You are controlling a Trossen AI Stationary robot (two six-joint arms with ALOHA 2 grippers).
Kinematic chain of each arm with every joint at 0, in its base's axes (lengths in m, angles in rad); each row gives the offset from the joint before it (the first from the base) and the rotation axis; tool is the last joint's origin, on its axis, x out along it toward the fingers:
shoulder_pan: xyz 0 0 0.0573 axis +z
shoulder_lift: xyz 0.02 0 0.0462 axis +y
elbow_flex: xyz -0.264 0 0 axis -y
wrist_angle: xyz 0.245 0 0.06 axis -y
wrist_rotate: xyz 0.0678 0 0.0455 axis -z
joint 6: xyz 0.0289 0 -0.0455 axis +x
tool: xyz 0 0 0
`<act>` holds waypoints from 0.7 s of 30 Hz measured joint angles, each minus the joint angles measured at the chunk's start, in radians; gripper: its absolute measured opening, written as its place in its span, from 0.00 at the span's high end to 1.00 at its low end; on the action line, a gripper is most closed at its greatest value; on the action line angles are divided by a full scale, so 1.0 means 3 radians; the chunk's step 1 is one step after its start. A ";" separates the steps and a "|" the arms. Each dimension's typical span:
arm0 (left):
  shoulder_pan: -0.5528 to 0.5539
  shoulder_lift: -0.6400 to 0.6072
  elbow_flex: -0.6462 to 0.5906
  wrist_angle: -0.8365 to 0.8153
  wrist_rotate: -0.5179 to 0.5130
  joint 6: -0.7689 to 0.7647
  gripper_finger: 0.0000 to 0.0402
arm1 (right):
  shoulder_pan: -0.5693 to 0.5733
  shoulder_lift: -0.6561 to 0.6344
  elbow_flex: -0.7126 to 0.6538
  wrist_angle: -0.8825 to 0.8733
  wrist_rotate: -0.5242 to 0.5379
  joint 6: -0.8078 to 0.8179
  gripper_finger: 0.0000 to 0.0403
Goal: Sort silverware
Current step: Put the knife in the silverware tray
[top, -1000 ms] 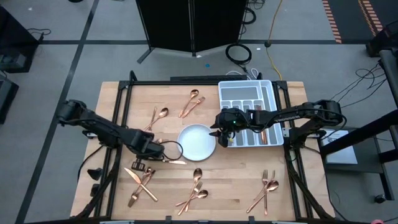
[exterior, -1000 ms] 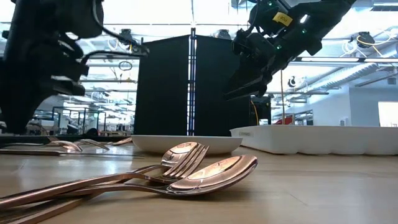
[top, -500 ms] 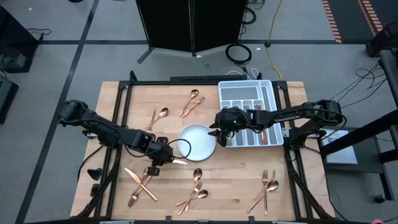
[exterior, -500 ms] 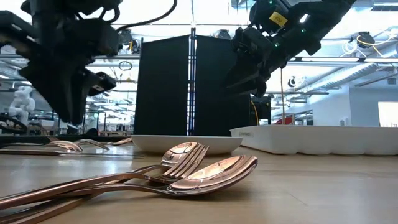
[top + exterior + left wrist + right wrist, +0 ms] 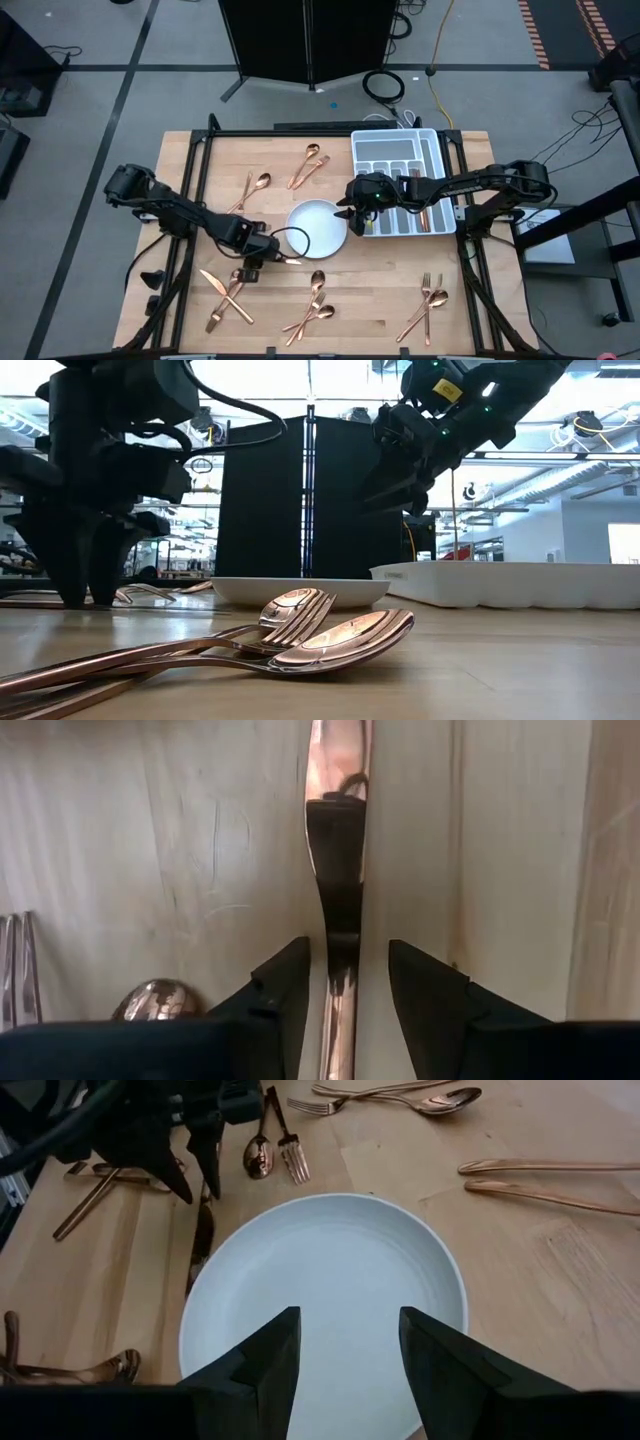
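Note:
A copper knife [image 5: 338, 870] of the silverware lies flat on the wood just left of the white plate [image 5: 318, 228]. My left gripper [image 5: 345, 955] points down over it, open, one finger on each side of the handle; in the high view the gripper [image 5: 258, 262] stands near the plate's near left rim, and I see no touch. My right gripper [image 5: 347, 213] hangs open above the plate's right rim [image 5: 440, 1270], holding nothing. Other copper forks, spoons and knives lie scattered on the table.
The white divided tray [image 5: 400, 180] stands at the far right, with copper pieces in its near compartments. Crossed cutlery [image 5: 225, 295] lies at the near left, spoons [image 5: 315, 300] near the middle, forks [image 5: 428, 305] at the near right, and more pieces [image 5: 308, 165] at the far side.
My left gripper has gone right and a little toward the table's near edge, sunk toward the table and tipped more steeply down. Its fingers have opened and now straddle the knife beside the plate. The knife and the other things have stayed where they were.

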 joint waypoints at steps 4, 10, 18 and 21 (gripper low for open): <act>0.0000 0.0039 0.0008 0.0001 -0.0006 0.0010 0.67 | 0.0000 0.0000 0.0000 0.0001 0.0001 -0.0024 0.60; -0.0003 0.0045 0.0007 -0.0006 -0.0092 0.0024 0.76 | 0.0000 0.0000 0.0000 0.0009 0.0002 -0.0059 0.60; -0.0146 0.0212 0.0019 -0.0034 -0.0209 0.0145 0.95 | 0.0000 0.0000 0.0000 0.0008 0.0003 -0.0070 0.60; -0.0203 0.0237 0.0022 -0.0030 -0.0290 0.0180 0.96 | -0.0001 0.0000 0.0000 0.0009 0.0003 -0.0071 0.60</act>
